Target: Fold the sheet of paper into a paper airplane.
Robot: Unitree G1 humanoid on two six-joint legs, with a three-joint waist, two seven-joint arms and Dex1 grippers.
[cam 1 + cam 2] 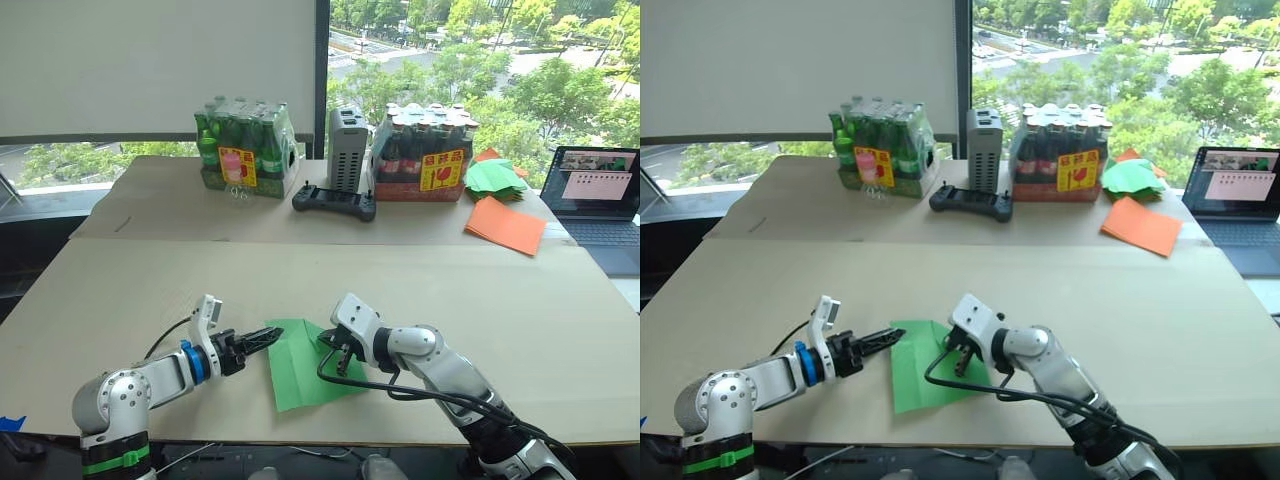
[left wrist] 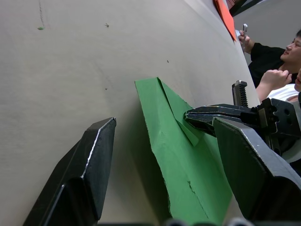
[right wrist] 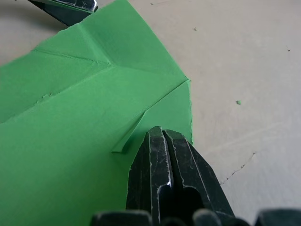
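Two black-fingered grippers meet over the thin bright green sheet of paper [image 1: 305, 365], which lies flat on the near part of the brown cardboard-covered table [image 1: 520, 330], close to its front edge. The sheet shows crease lines, and one corner flap is folded up. The right gripper [image 1: 341, 357] comes down onto the sheet's right side; in its wrist view its two fingers are pressed tight together, their tips on the folded flap, with nothing visibly pinched between them. The left gripper [image 1: 268, 337] reaches in from the left, its tips at the sheet's left edge; its wrist view shows the fingers spread wide apart, holding nothing.

Well apart, at the far side of the table, stand a shrink-wrapped pack of green bottles [image 1: 245, 147], a pack of dark bottles [image 1: 424, 152], a grey box [image 1: 348, 148] and a black controller [image 1: 334, 202]. To the far right lie a flat orange sheet [image 1: 506, 225], a heap of green sheets [image 1: 495, 177] and an open laptop [image 1: 600, 205].
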